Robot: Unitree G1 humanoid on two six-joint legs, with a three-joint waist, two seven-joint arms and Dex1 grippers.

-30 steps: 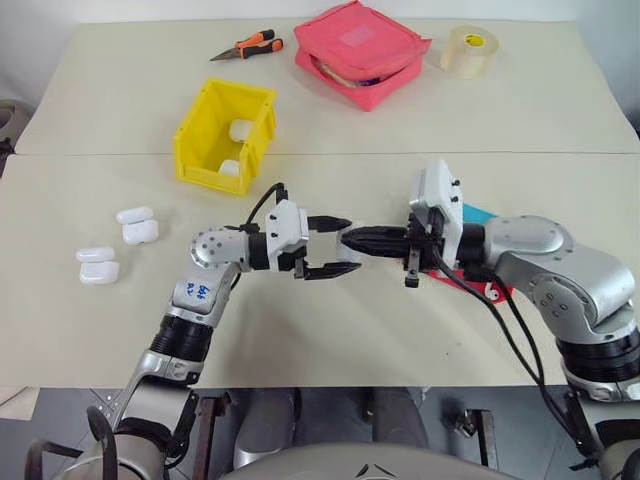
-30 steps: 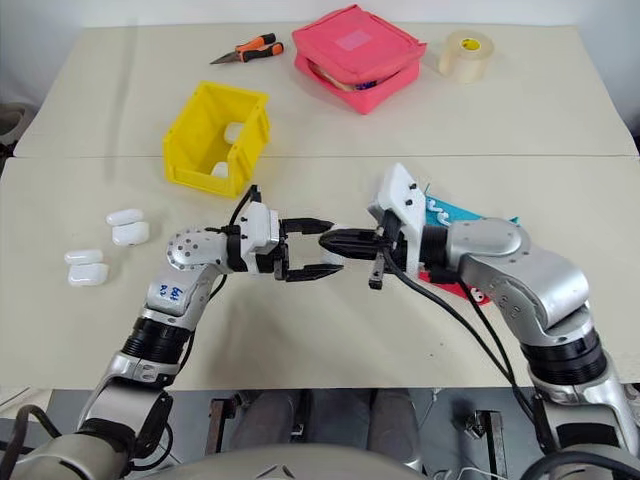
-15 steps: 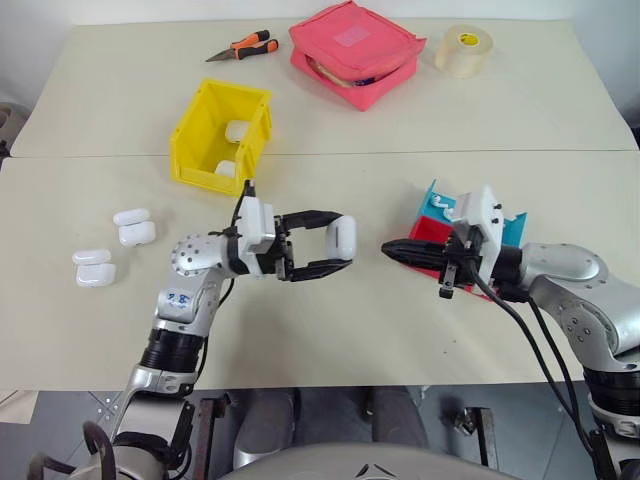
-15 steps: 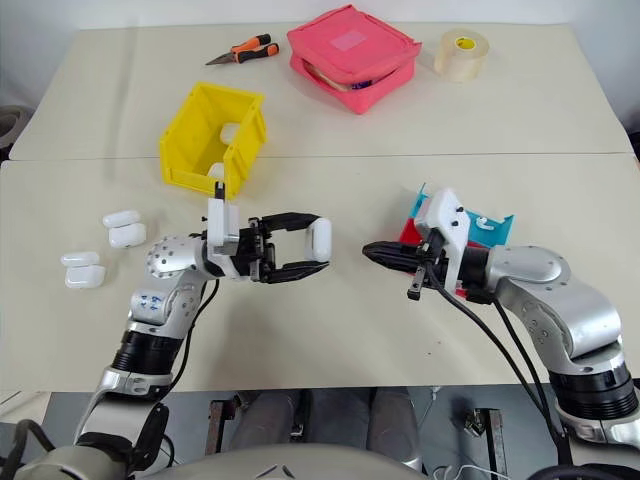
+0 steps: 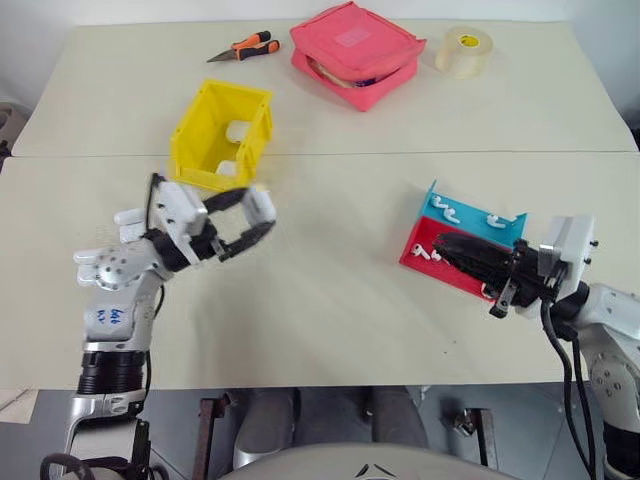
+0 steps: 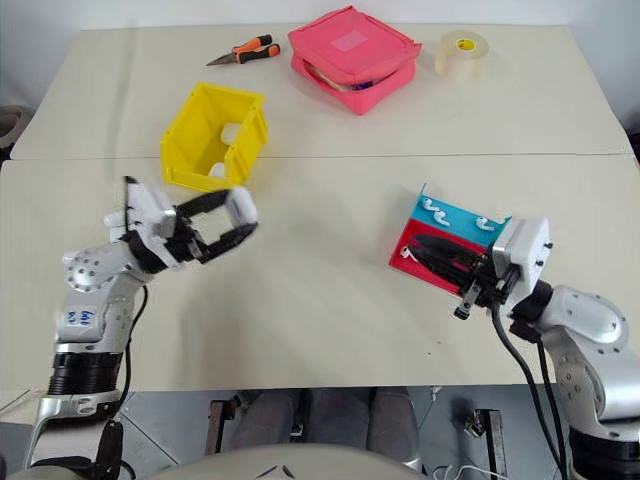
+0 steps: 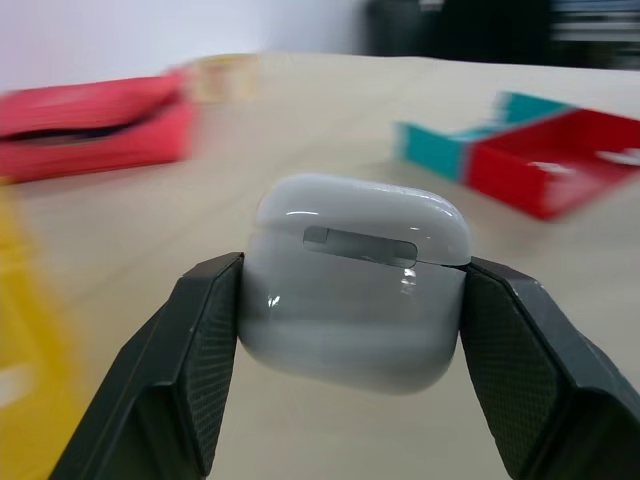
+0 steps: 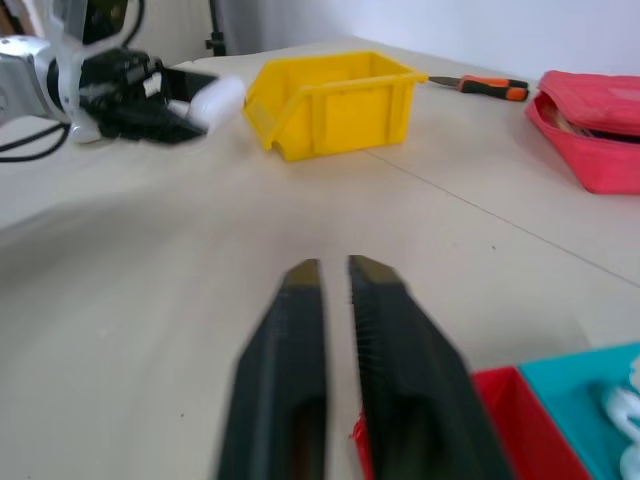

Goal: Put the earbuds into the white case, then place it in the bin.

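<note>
Left gripper (image 5: pixel 250 218): both black fingers clamped on the flanks of the white case (image 7: pixel 355 282), lid down with its seam visible and hinge plate facing the wrist camera. Case is carried clear of the table, just short of the yellow bin (image 5: pixel 222 136), which lies at about 12 o'clock from the gripper. The bin already holds at least two white cases.

Right gripper (image 8: pixel 335 300): nothing between the fingers, only a narrow slit separating them. It hovers over the red tray (image 5: pixel 430 250), at 3 o'clock from the left gripper and well apart. The teal tray (image 5: pixel 470 215) adjoins the red one on its far side and carries several loose earbuds (image 5: pixel 447 210); more small white pieces sit at the red tray's left end and near-right edge.

Other items: spare white cases (image 5: pixel 135 222) at 9 o'clock of the left gripper, partly behind the arm. Pliers (image 5: pixel 248 45), pink zip pouch (image 5: pixel 358 52) and tape roll (image 5: pixel 462 50) line the far edge.

Judgement: lid closed, so loading looks finished; the drop into the bin remains.

Risks:
- Glossy, rounded shell held only by its sides; a quick swing or wrist turn could squirt it out.
- Bin's near wall is raised; a low approach would knock the case or shove the bin.
- Early release lands it on the table short of the bin.
- Cases already inside may make it bounce or perch on the lip.
</note>
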